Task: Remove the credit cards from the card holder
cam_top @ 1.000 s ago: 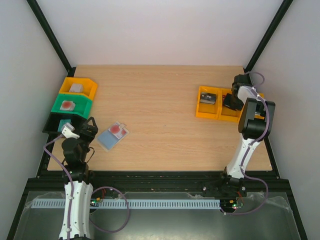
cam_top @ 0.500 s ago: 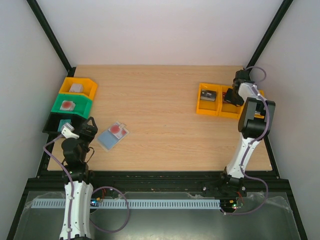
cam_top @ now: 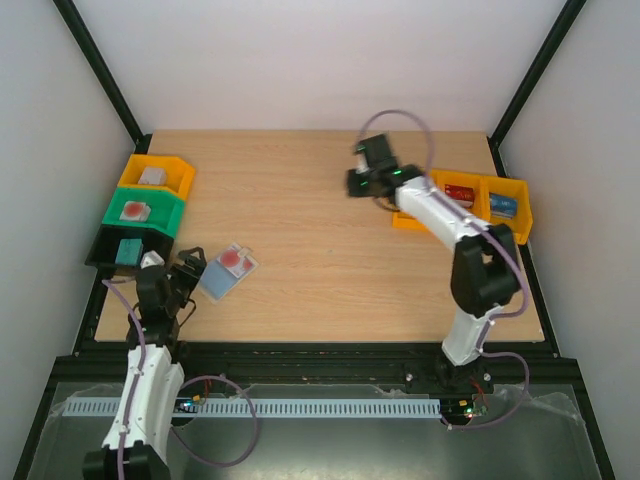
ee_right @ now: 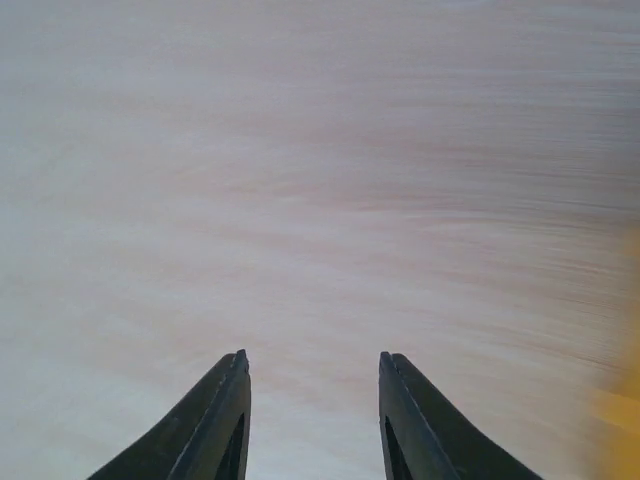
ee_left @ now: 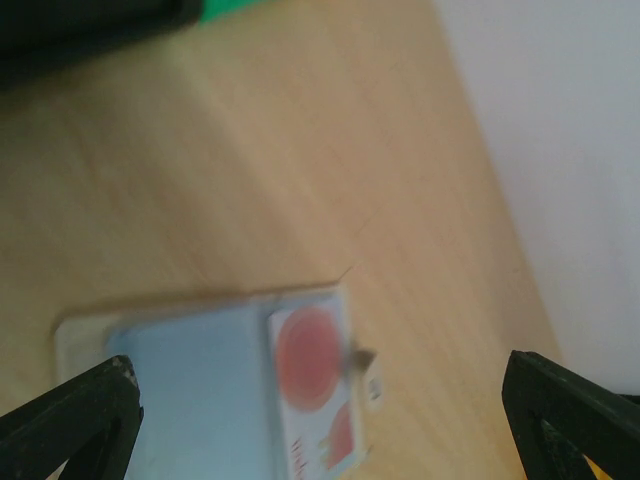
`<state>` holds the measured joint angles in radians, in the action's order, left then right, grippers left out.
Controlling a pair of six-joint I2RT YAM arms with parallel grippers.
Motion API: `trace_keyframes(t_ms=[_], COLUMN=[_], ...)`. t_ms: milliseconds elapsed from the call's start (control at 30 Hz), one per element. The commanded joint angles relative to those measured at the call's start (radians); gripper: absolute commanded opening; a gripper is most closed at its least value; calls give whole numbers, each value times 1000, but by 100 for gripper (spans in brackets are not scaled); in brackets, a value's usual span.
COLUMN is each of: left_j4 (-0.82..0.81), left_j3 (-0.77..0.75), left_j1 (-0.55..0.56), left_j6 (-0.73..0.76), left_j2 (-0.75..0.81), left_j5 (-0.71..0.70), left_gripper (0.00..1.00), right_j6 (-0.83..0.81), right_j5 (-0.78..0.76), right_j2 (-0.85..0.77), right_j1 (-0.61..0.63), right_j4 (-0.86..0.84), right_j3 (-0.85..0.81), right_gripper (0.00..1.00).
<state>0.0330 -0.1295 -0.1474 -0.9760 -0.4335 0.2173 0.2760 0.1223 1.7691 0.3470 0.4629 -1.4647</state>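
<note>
1. Lower left of the top view: the black left fingers (ee_left: 75, 420) are spread wide apart, empty, just beside the wallet.
2. The pale beige-grey folding card holder (cam_top: 220, 276) lies open on the light wooden worktop (cam_top: 320, 270), blue inside up, with a red-and-white plastic credit card (cam_top: 236, 259) at its far end.
3. Upper centre: the dark right fingers (ee_right: 215, 420) are slightly apart, holding nothing, over bare worktop.
4. Right: yellow plastic bins (cam_top: 478, 177).

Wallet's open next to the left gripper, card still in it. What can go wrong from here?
1. The card holder lies loose on the table with nothing pinning it. The open right gripper is far off, so a pull may drag the whole wallet.
2. The red card sits flat in its pocket. The open left gripper may slip off it or pinch the flap too.
</note>
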Motion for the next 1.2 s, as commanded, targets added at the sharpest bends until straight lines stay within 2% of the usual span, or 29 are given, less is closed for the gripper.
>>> trace_keyframes(t_ms=[0,67,167,233,400,600,867,1000,1067,1167], left_j4=[101,104,118,119,27,-104,-247,-287,-296,-303], left_j3=[-20,-19,-16,-8,19,39,49,50,50,51], left_j1=[41,50,56,61,71,84,119,157,162,163], left_j6=[-79,-89,-100,-102,-86,-77,-51,-36,-30,-20], left_j2=[-93,-124,-151,-164,-212,-302,-390,-420,-429,-432], left_j5=[6,-3,-17,-29,-33,2,37,40,38,34], left_gripper=[99,99,99,99,99,99,99,98,90,69], right_j6=[-57,-87,-121,-131,-105,-76,-25,9,16,21], right_j5=[186,200,214,230,302,362,581,634,643,635], right_j2=[118,184,288,358,487,605,631,621,615,597], right_j1=[252,356,449,492,536,537,541,540,541,541], right_j4=[-91,-103,-79,-67,-65,-55,-111,-150,-155,-167], right_j3=[-39,-97,-197,-248,-342,-396,-363,-341,-339,-322], right_gripper=[40,46,59,63,64,60,40,36,36,35])
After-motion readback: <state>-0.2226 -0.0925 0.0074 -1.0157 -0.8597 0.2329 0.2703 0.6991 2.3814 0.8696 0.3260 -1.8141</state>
